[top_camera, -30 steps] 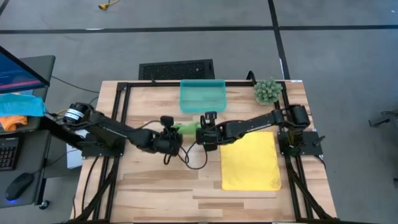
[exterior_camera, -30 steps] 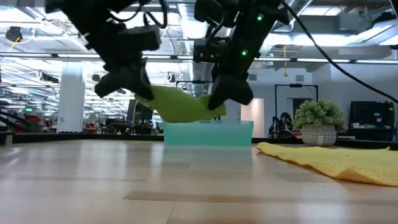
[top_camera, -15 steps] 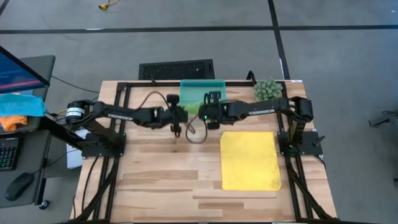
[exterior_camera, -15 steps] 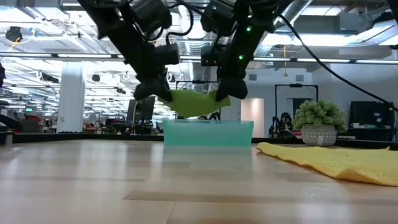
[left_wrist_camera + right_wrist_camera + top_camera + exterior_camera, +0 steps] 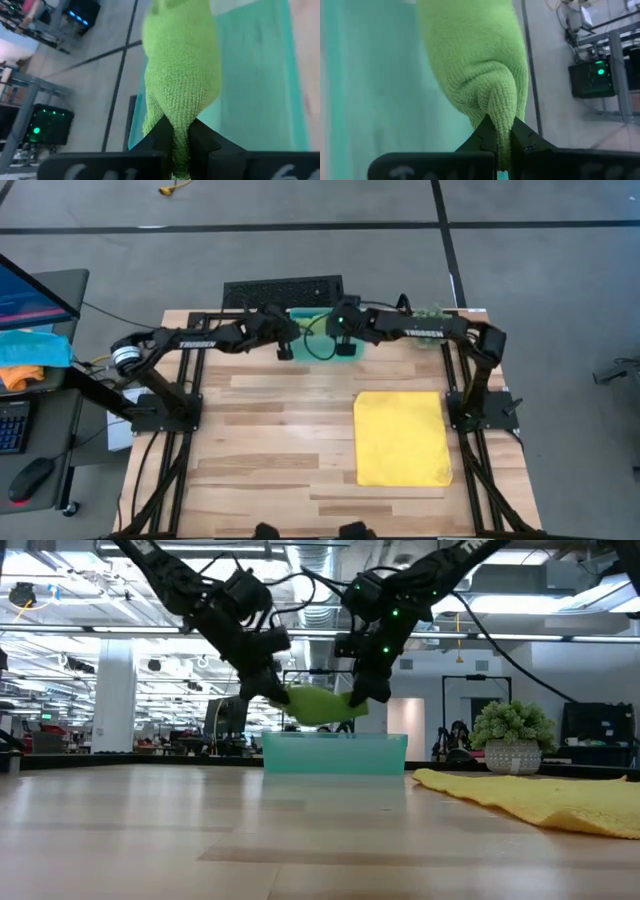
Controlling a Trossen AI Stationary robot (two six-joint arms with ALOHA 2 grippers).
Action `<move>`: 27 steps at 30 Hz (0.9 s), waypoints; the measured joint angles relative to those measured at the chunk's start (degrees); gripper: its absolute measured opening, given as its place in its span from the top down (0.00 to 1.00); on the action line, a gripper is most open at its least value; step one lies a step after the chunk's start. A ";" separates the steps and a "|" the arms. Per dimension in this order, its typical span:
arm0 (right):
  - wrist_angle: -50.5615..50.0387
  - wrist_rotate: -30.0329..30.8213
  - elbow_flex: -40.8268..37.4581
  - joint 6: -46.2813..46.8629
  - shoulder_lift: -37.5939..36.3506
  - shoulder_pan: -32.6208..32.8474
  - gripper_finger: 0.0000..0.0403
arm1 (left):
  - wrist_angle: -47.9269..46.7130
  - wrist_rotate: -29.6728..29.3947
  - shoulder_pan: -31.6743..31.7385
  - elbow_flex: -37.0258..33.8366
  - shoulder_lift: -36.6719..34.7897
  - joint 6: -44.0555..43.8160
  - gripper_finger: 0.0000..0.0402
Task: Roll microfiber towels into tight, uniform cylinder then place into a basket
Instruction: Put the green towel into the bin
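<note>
A rolled light green microfiber towel (image 5: 318, 704) is held above the translucent teal plastic basket (image 5: 335, 754), each end pinched by the closed left gripper (image 5: 272, 692) and right gripper (image 5: 365, 693); lowering and release are judged next.

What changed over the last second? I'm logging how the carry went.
Both grippers, left and right, carried the rolled green towel from mid-table back to above the teal basket, still pinching its ends. The yellow towel and plant stayed put.
</note>
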 joint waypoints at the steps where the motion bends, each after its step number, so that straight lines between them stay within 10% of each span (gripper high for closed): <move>1: 0.96 -0.46 0.00 -0.36 0.02 -0.61 0.94 | -0.03 -0.05 0.57 1.15 1.25 0.71 0.96; 13: -3.01 -5.59 0.21 -5.09 2.70 -4.86 0.94 | -17.82 5.78 4.14 13.74 10.14 0.72 0.96; 27: 0.80 -5.19 0.15 -11.12 4.97 -8.10 0.94 | -10.83 5.66 5.08 13.79 10.09 4.35 0.96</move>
